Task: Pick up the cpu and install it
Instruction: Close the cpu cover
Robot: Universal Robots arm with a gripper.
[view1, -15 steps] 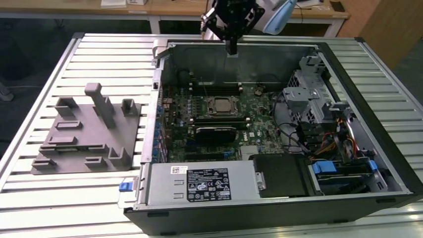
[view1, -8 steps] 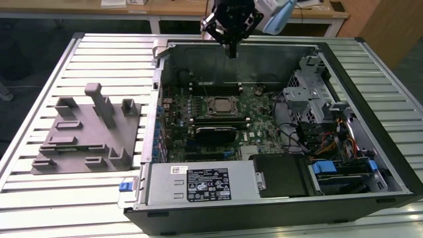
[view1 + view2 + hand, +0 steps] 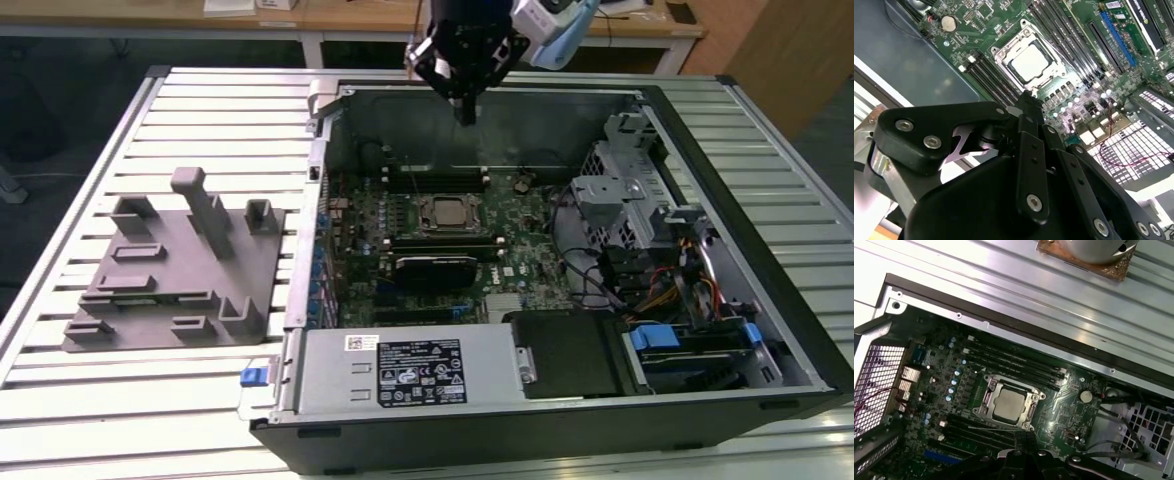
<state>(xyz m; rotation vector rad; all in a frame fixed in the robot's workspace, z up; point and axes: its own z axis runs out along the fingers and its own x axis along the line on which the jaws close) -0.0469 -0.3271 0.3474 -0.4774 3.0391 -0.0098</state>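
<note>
Lying flat in the socket point(image 3: 988, 399) near the middle of the exterior view, the cpu point(image 3: 449, 212) faces silvery top upward; it is square, with no long axis. The gripper point(image 3: 463, 112) hangs at upper centre, jaws pressed together, holding nothing.

Black claw point(image 3: 1028, 100) of jointed linkage plates point(image 3: 929, 125) with silver screw heads point(image 3: 1034, 202).

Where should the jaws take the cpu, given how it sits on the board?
Take the cpu by two opposite edges of its silvery top, coming straight down from above. It lies flat inside the metal socket frame, which rings it on all sides, so a sideways approach looks blocked and only a shallow edge grip seems possible.
</note>
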